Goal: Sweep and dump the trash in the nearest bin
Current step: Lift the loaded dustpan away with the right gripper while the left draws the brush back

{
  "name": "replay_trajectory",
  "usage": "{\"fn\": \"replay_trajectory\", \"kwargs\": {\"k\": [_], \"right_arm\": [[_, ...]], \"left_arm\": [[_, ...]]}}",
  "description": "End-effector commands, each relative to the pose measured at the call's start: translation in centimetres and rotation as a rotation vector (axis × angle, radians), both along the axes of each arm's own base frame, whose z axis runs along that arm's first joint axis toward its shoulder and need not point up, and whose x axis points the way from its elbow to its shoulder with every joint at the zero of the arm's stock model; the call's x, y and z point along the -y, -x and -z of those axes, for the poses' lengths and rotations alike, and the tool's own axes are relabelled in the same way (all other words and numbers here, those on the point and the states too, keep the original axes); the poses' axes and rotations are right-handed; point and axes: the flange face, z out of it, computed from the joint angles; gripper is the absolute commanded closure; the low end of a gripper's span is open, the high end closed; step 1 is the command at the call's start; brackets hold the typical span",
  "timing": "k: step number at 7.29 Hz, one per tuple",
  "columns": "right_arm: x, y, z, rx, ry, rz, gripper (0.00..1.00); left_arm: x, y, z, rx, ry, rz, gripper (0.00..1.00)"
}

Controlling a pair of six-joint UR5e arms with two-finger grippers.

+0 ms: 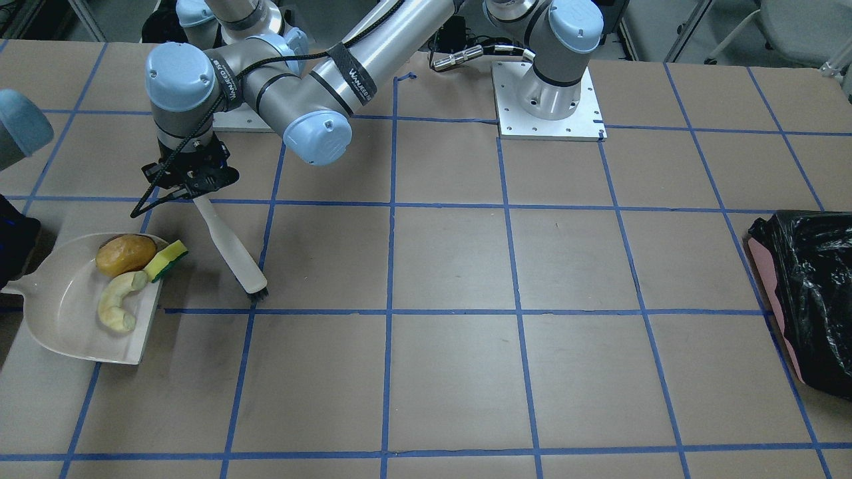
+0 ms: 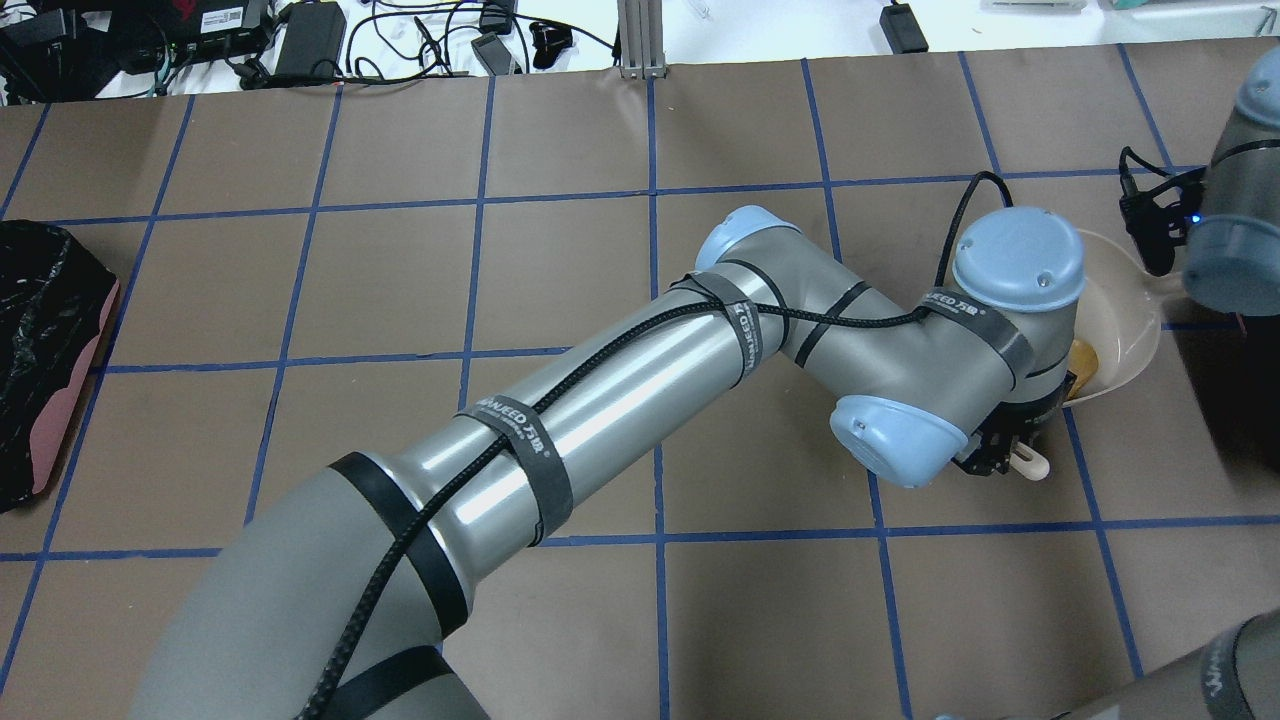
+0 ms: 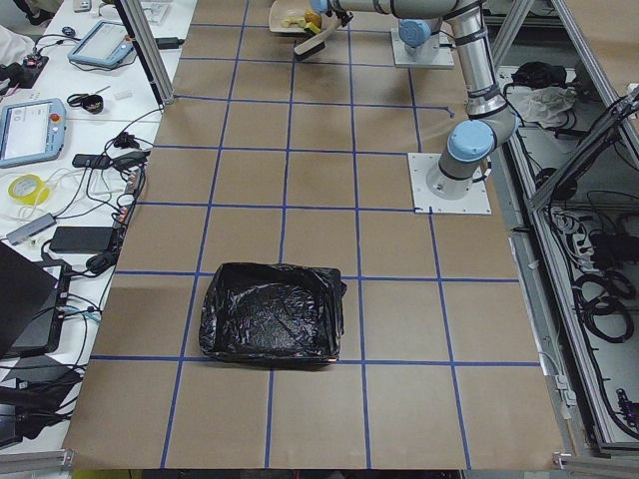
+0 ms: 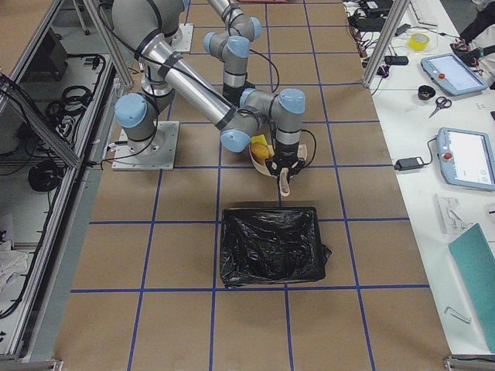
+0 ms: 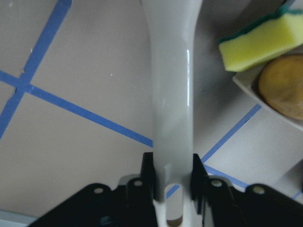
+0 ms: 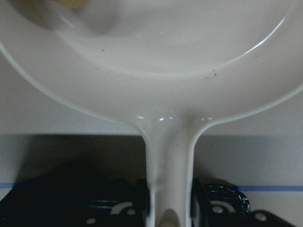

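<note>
One sponge wedge (image 1: 166,259) | long axis crosses dustpan (image 1: 60,313) lip, toward brush (image 1: 229,256)

Robotics lab: grid-taped table (image 1: 452,266), teach pendants (image 4: 468,158)

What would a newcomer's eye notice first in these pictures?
The long left arm reaching across the table, its jaws shut on a white brush. Beside it, a white dustpan holds an orange-brown lump, a cream curved piece and a sponge wedge at its lip. A black-bagged bin stands close by.
</note>
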Motion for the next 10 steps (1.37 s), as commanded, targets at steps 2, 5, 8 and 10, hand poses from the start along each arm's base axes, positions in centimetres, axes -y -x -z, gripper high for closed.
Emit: {"fn": "replay_trajectory", "kwargs": {"k": [2,5,8,10], "right_arm": [[0.1,2.9,-1.5,0.083,0.049,0.044,1.0],[-1.1,8.4,-4.8,0.259,0.103,0.154,1.0],[-3.2,16.0,-11.0,0.304,0.083,0.26,1.0],[-4.3,20.4,-13.2,0.305,0.082,0.257,1.0]], "left_arm": [[-0.9,-0.6,-0.1,0.011,0.007,0.019,1.0],[1.6,-4.9,-3.0,0.113,0.062,0.191,1.0],[5.9,-13.2,-5.7,0.194,0.075,0.371,1.0],[6.2,-18.6,-5.9,0.191,0.084,0.5,1.0]]}}
